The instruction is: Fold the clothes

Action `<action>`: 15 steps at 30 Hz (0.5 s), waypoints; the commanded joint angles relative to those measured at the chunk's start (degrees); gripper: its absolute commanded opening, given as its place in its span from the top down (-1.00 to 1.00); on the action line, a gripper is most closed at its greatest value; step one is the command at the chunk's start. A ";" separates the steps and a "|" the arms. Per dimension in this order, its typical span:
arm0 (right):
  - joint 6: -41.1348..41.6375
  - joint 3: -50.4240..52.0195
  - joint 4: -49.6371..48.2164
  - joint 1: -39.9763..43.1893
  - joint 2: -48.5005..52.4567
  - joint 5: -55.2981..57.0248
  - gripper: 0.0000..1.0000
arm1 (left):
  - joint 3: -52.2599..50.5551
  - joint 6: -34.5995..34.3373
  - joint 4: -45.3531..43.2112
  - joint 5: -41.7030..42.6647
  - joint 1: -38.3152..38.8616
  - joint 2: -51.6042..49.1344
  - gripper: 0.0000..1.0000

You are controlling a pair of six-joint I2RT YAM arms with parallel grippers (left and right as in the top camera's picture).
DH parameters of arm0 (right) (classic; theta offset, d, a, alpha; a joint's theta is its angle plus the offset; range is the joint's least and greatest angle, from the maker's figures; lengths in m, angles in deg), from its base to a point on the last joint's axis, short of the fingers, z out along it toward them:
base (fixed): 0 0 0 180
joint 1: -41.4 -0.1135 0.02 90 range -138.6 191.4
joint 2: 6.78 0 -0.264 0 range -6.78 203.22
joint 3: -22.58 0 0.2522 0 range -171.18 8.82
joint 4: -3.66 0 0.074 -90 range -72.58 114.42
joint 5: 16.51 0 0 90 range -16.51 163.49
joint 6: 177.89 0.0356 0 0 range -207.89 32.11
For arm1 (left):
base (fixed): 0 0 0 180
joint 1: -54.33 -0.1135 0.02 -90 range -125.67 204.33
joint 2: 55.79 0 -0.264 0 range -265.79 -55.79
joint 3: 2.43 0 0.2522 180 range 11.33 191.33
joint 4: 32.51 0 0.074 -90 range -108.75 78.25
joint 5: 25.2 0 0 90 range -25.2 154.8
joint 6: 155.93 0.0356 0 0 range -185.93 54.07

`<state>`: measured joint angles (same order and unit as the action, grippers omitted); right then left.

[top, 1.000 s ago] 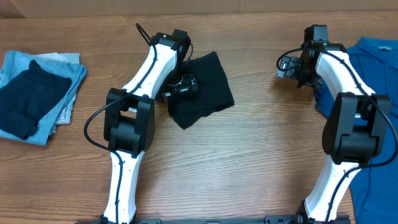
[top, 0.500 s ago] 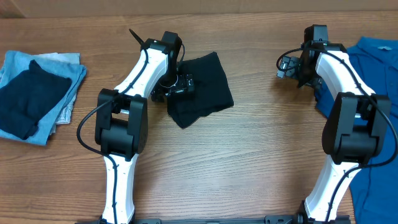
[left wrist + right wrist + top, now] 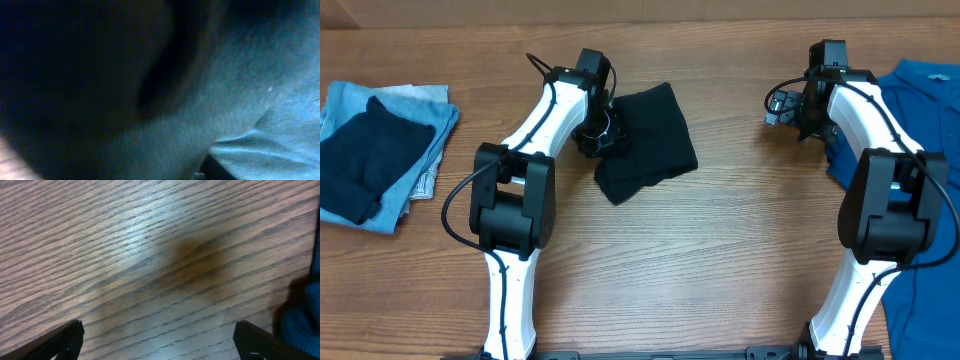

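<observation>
Black garment (image 3: 650, 140) is seen folded into a rough square at upper centre of the overhead frame, flat on the wooden table (image 3: 720, 260). Left gripper (image 3: 601, 132) is set down at the garment's left edge. Its jaws are only partly seen past the wrist in the overhead view, and the left wrist view is filled by dark blurred cloth pressed up close, but the claw is about half closed and still closing on the cloth.

Right gripper (image 3: 777, 107) is held at upper right, well apart from the black garment, over bare wood. In the right wrist view its fingertips (image 3: 67, 337) are seen far apart at the lower corners with only wood grain between them — spread wide.

Blue shirt (image 3: 920, 100) is laid along the right edge of the overhead frame, and a bit of it is caught at the right edge of the right wrist view. A folded pile (image 3: 380, 150) — dark navy piece on light blue cloth — is laid at far left, well apart from both grippers.
</observation>
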<state>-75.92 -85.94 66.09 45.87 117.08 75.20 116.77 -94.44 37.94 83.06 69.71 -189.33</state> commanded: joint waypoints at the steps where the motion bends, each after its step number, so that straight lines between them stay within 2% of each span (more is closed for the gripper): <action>1: 0.04 0.26 -0.22 0.11 -0.31 0.37 -1.00 | -2.67 0.26 0.35 1.33 -0.39 -4.90 0.83; 2: 0.04 0.26 -0.22 0.11 -0.31 0.37 -1.00 | -2.34 0.39 0.48 1.33 -1.07 -4.87 0.92; 4: 0.04 0.26 -0.22 0.11 -0.31 0.37 -1.00 | -1.16 3.48 0.70 3.34 -2.43 -4.63 0.92; 7: 0.04 0.26 -0.22 0.11 -0.31 0.37 -1.00 | 5.79 9.84 5.68 3.67 -3.63 -4.11 0.92; 11: 0.04 0.26 -0.22 0.11 -0.31 0.37 -1.00 | 16.41 10.78 11.82 -4.55 -0.92 -3.82 0.92; 15: 0.04 0.26 -0.22 0.11 -0.31 0.37 -1.00 | 20.31 12.33 12.13 -6.73 0.20 -3.80 0.92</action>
<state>-75.92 -85.94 66.11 45.87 117.08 75.23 134.06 -84.74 49.89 79.21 69.21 -192.87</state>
